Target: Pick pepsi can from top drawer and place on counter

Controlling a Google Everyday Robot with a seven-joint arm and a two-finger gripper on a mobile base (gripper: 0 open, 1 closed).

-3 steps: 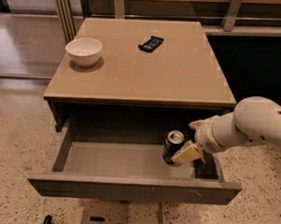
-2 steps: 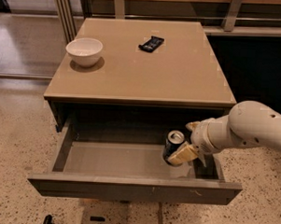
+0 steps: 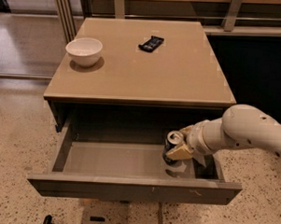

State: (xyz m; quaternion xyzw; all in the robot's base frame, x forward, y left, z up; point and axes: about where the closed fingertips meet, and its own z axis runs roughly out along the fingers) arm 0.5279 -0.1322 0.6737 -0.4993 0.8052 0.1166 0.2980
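Observation:
The pepsi can, dark blue with a silver top, stands upright on the grey floor of the open top drawer, at its right side. My gripper reaches into the drawer from the right. Its jaws are open, one on each side of the can. The near tan finger lies against the can's lower right side, and the far finger is behind the can. The tan counter above holds no can.
A white bowl stands at the counter's back left. A flat black wrapped bar lies at the back middle. The drawer's front panel juts out towards me. There is speckled floor around the cabinet and a dark wall to the right.
My arm has moved a little to the left, bringing the fingers further around the can. The can has stayed in place on the drawer floor.

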